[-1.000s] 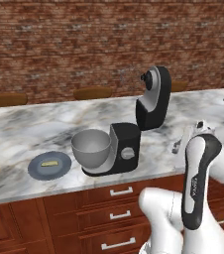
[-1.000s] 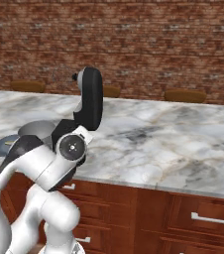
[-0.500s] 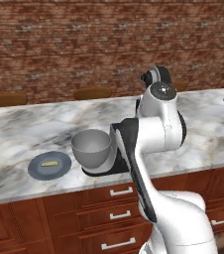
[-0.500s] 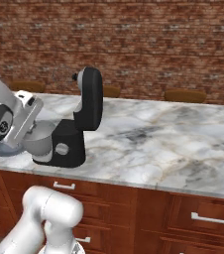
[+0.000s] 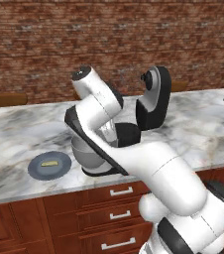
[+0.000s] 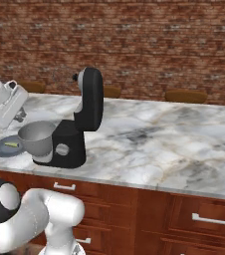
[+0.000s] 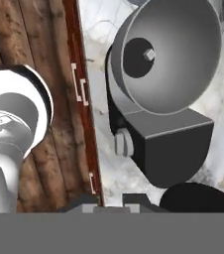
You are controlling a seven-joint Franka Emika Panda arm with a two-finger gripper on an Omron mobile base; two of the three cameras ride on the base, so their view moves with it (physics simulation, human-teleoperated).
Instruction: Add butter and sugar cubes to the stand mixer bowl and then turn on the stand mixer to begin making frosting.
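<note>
The black stand mixer (image 6: 77,134) stands on the marble counter with its head (image 5: 156,96) tilted up. Its grey metal bowl (image 6: 37,137) sits on the base; seen from above, the bowl (image 7: 168,54) holds a small whitish sugar cube. The silver knob (image 7: 121,143) faces the counter's front edge. The butter (image 5: 48,162) lies on a blue-grey plate (image 5: 34,171) left of the mixer. My gripper (image 6: 20,117) hangs shut and empty above the counter, by the mixer and its bowl. Its fingertips (image 7: 86,205) stand close together. No other sugar cube is in view.
My white arm (image 5: 134,158) sweeps across the front of the mixer and hides part of the bowl in the left base view. Wooden drawers (image 6: 184,219) run below the counter edge. A brick wall and chair backs (image 6: 186,95) stand behind the counter.
My arm has swung from the right side of the counter to the left, bringing the hand to the mixer and its bowl. The gripper has stayed shut. The mixer, bowl and plate have not moved.
</note>
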